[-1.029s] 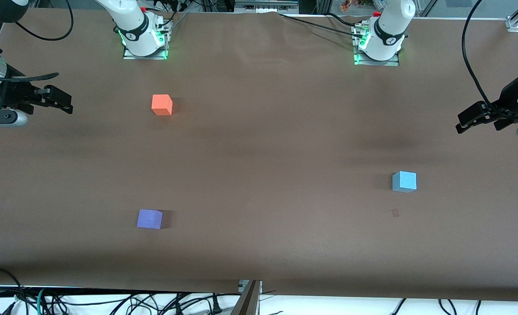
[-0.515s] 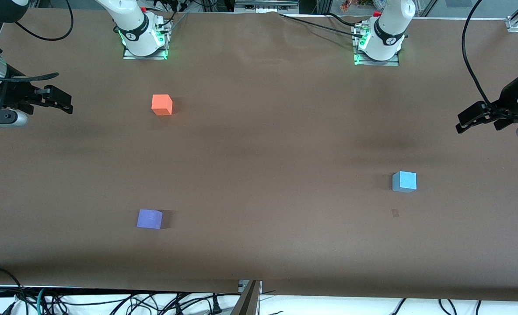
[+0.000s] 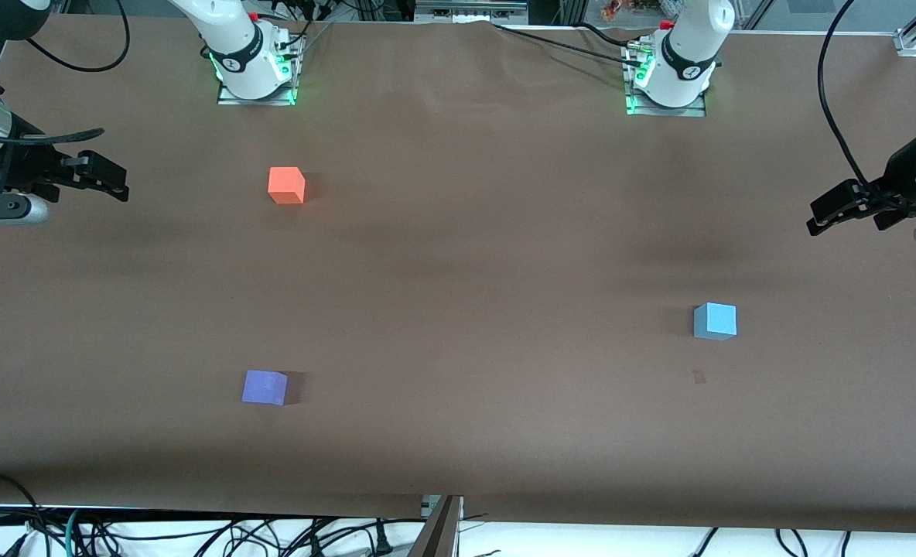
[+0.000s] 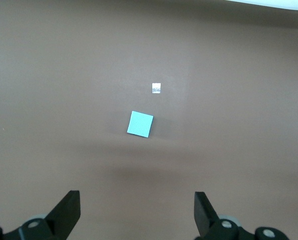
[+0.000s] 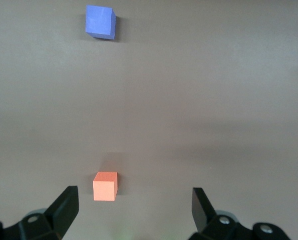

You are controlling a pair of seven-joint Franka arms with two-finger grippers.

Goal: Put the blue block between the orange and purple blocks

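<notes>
The light sky-blue block (image 3: 714, 321) sits on the brown table toward the left arm's end; it also shows in the left wrist view (image 4: 140, 124). The orange block (image 3: 286, 186) lies toward the right arm's end, near the bases, and shows in the right wrist view (image 5: 105, 186). The purple block (image 3: 264, 387) lies nearer the front camera than the orange one and shows in the right wrist view (image 5: 100, 22). My left gripper (image 3: 816, 220) (image 4: 137, 212) is open and empty, raised at the table's left-arm end. My right gripper (image 3: 121, 184) (image 5: 133, 210) is open and empty, raised at the right-arm end.
A small pale tag (image 3: 698, 377) lies on the table just nearer the front camera than the blue block; it also shows in the left wrist view (image 4: 156, 88). The arm bases (image 3: 255, 73) (image 3: 668, 81) stand along the table's top edge. Cables hang below the front edge.
</notes>
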